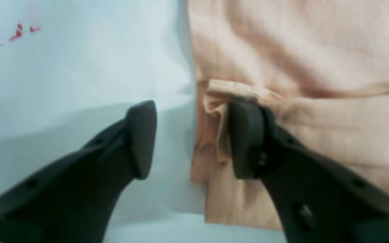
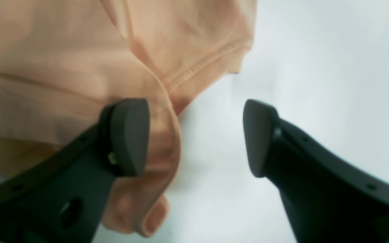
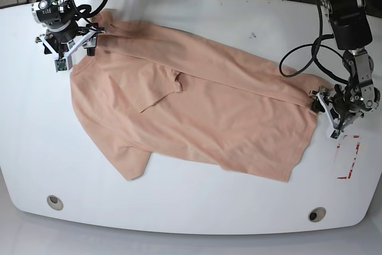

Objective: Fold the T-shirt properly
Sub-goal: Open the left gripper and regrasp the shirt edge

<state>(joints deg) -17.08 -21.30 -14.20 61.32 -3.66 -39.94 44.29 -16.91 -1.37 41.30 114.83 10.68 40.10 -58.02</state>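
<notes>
The peach T-shirt (image 3: 203,106) lies spread slantwise over the white table (image 3: 239,16), with a sleeve (image 3: 170,85) turned in on top of it. My left gripper (image 1: 194,140) is open at the shirt's right edge; one finger (image 1: 247,138) rests against a bunched hem of the T-shirt (image 1: 299,50) and the other is over bare table. In the base view this left gripper (image 3: 327,107) is at the right. My right gripper (image 2: 194,136) is open at the shirt's far-left corner. Its one finger (image 2: 130,136) is above the T-shirt (image 2: 62,50); in the base view the right gripper (image 3: 83,39) is at the upper left.
Red markings (image 3: 349,159) are on the table just right of the shirt, seen blurred as red marks (image 1: 15,33) in the left wrist view. Two round holes (image 3: 55,201) (image 3: 316,214) sit near the table's front edge. Cables (image 3: 298,52) hang at the back right.
</notes>
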